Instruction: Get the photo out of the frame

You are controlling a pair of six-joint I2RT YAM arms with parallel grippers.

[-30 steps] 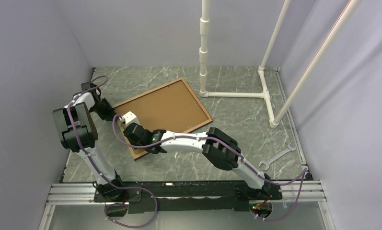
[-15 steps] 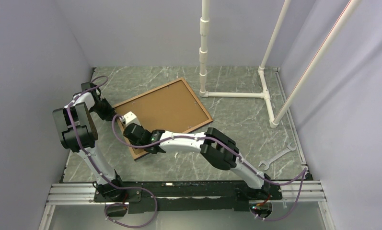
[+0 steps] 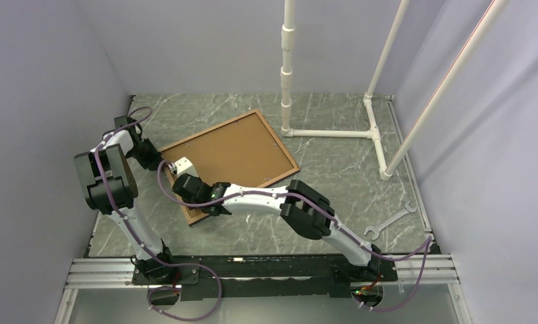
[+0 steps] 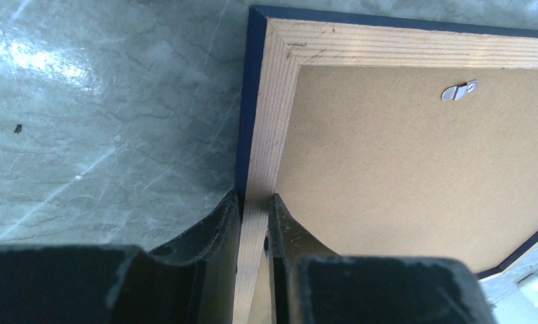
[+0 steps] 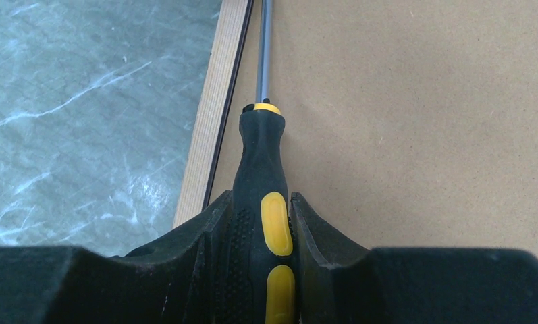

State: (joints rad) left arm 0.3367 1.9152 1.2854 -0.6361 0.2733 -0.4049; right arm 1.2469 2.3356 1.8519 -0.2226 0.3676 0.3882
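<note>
You have the frame [image 4: 271, 121] lying face down on the marbled grey-green table [image 3: 333, 169], left of centre and in front of the left arm. Its long axis runs across the table at a slant, with the left end nearer you and the right end farther back. The photo [image 3: 232, 152] sits inside it, showing only its brown hardboard back: flat, matte and faintly fibrous.

The rail around the photo is pale wood with a striped, layered grain on its back, mitred at the corner, and it has a thin navy outer edge. A small metal turn clip [image 4: 458, 90] lies on the hardboard near the far rail.

Your left gripper [image 4: 254, 199] pinches the frame's left rail, one black finger on the outer navy side and the other on the hardboard side.

Your right gripper [image 5: 260, 199] is clamped on a screwdriver [image 5: 262, 155] with a ribbed black handle and yellow inserts. Its steel shaft points away from the wrist, lying along the seam where the hardboard meets the near-left rail. The tip is out of view.
</note>
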